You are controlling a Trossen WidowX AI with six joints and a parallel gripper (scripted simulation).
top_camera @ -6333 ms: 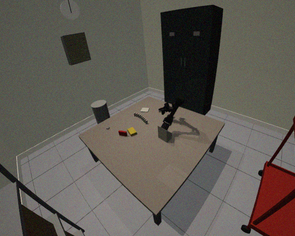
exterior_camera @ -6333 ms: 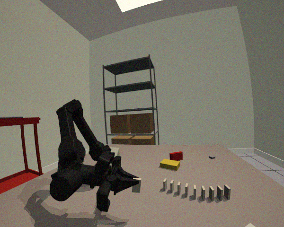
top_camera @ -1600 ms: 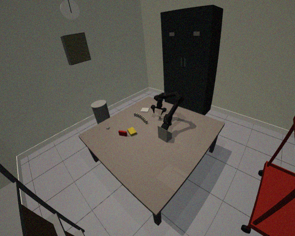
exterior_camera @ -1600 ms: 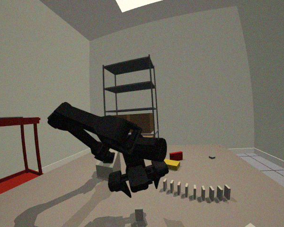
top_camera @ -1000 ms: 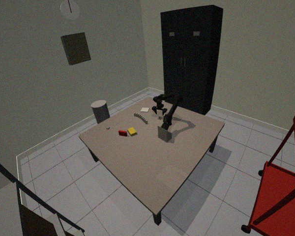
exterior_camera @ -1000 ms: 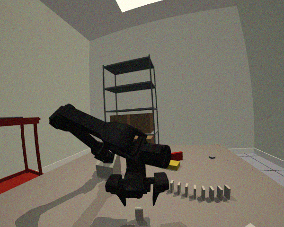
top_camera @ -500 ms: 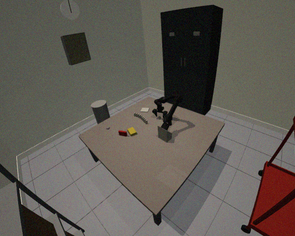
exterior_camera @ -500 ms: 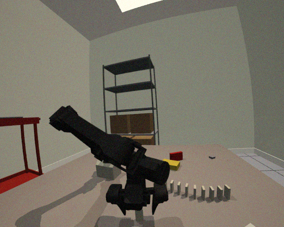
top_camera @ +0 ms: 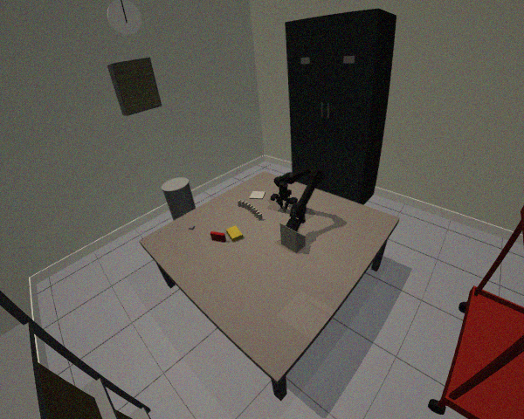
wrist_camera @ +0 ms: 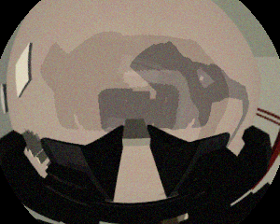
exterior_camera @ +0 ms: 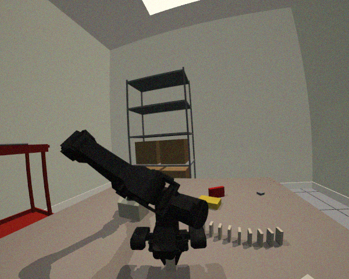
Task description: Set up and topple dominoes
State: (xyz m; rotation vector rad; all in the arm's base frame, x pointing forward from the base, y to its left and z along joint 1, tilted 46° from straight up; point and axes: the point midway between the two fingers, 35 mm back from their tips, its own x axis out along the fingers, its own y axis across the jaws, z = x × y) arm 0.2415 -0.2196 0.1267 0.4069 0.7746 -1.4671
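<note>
A curved row of several pale dominoes [top_camera: 239,203] [exterior_camera: 278,236] [wrist_camera: 39,165] stands upright on the table [top_camera: 253,279]. In the exterior view the row runs to the right of the arm, and the arm partly hides its left end. My gripper [top_camera: 283,207] [exterior_camera: 170,263] [wrist_camera: 135,129] points down beside the row, a clear distance from it. It is shut on a single grey-looking domino [exterior_camera: 170,266] [wrist_camera: 136,127], with one fingertip against each side. That domino is upright at table level; whether its foot touches the table cannot be told.
A yellow block [top_camera: 234,233] [exterior_camera: 210,202] and a red block [top_camera: 217,236] [exterior_camera: 216,191] lie beyond the row. A grey box [top_camera: 292,238] [exterior_camera: 128,208] stands by the arm's base. A white flat item [top_camera: 257,195] [wrist_camera: 23,70] and a small dark piece [top_camera: 191,227] [exterior_camera: 260,193] also lie there.
</note>
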